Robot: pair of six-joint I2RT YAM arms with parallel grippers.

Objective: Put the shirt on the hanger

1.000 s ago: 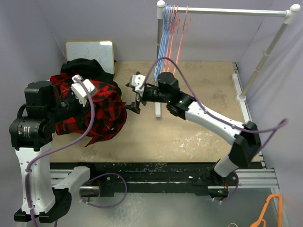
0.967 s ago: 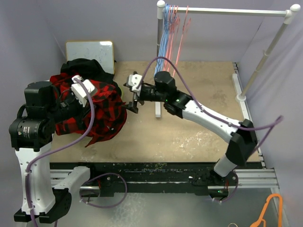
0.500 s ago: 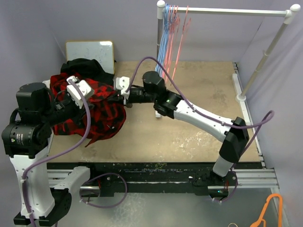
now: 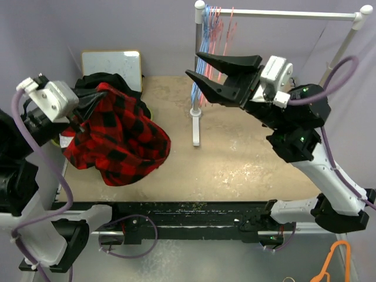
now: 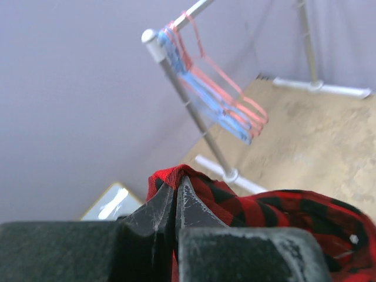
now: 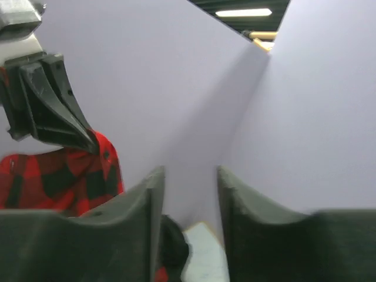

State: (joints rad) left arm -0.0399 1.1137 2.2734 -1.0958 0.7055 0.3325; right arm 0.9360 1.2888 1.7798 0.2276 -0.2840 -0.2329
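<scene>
The red-and-black check flannel shirt (image 4: 120, 138) hangs limp above the tan table (image 4: 235, 164), on its left side, a fold pinched in the left gripper (image 5: 175, 187). Soft and floppy, it likely needs a second hold near the collar. The right gripper (image 4: 194, 66) gapes empty near the pale-pink wire hanger (image 4: 225, 44)

Left fingers (image 5: 157, 212) pinched closed, right fingers (image 4: 230, 61) spread apart.

Cloth of shirt (image 4: 120, 138): soft woven flannel, matt, creased. table (image 4: 247, 164): tan board, matt, rough, scuffed. rack (image 4: 282, 13): smooth white tube, slight sheen. right fingers (image 4: 232, 60): black plastic, matt. hangers (image 4: 205, 46): thin, smooth, wire-like.
</scene>
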